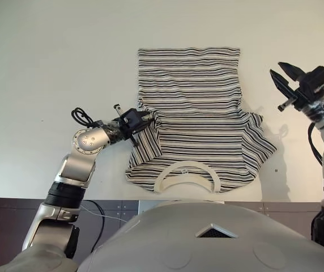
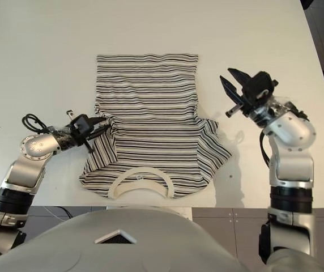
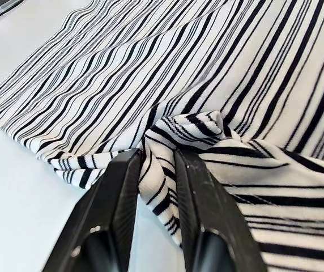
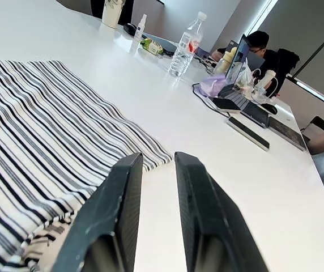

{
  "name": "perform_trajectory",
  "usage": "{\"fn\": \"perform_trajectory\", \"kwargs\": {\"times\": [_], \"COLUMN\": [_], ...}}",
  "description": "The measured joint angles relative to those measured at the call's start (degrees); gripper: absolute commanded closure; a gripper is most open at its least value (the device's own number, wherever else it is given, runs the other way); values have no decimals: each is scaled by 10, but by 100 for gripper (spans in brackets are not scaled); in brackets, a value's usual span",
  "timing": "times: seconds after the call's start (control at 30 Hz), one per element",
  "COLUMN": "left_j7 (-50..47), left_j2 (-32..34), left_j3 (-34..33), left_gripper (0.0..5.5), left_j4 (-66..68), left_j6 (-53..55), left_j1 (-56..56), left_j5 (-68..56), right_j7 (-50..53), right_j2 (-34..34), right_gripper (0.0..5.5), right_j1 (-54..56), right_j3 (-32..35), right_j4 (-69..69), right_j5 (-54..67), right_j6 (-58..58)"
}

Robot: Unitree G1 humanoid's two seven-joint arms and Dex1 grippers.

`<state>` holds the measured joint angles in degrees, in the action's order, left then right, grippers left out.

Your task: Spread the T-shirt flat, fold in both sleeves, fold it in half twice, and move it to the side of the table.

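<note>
A black-and-white striped T-shirt (image 1: 190, 85) lies on the white table (image 1: 48, 68), its white collar (image 1: 187, 175) at the near edge. My left gripper (image 1: 145, 117) is at the shirt's left side, shut on a bunched fold of the left sleeve (image 3: 162, 136), which is pulled in over the body. The right sleeve (image 1: 261, 141) still sticks out to the right. My right gripper (image 1: 280, 71) hangs open above the table, just right of the shirt and apart from it; the right wrist view shows the shirt's hem corner (image 4: 150, 156) beyond its fingers (image 4: 122, 187).
Along the far end of the table stand a water bottle (image 4: 186, 44), a cup (image 4: 112, 11), a laptop (image 4: 247, 107) and other small items. Bare tabletop lies left and right of the shirt. The table's front edge (image 1: 26, 198) runs close to the collar.
</note>
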<state>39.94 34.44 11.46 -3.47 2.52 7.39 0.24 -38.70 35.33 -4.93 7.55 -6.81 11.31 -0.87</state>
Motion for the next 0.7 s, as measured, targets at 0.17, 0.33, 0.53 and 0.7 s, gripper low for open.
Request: {"fn": "perform_trajectory", "kwargs": {"times": [0.17,0.33,0.53,0.7], "left_j7": [-33,-76,-93,-93], "left_j2": [20,3,-9,-16], "left_j3": [-77,-105,-117,-109], "left_gripper": [442,440,440,440], "left_j4": [-119,-140,-151,-167], "left_j6": [44,45,42,43], "left_j1": [147,175,209,211], "left_j5": [-19,-14,-13,-11], "right_j7": [-19,20,74,117], "right_j2": [1,-17,-44,-83], "right_gripper": [447,429,364,364], "right_j1": [-193,-314,-356,-364], "right_j3": [86,158,180,175], "right_j4": [-124,-152,-204,-231], "right_j5": [142,286,351,355], "right_j6": [157,368,462,469]}}
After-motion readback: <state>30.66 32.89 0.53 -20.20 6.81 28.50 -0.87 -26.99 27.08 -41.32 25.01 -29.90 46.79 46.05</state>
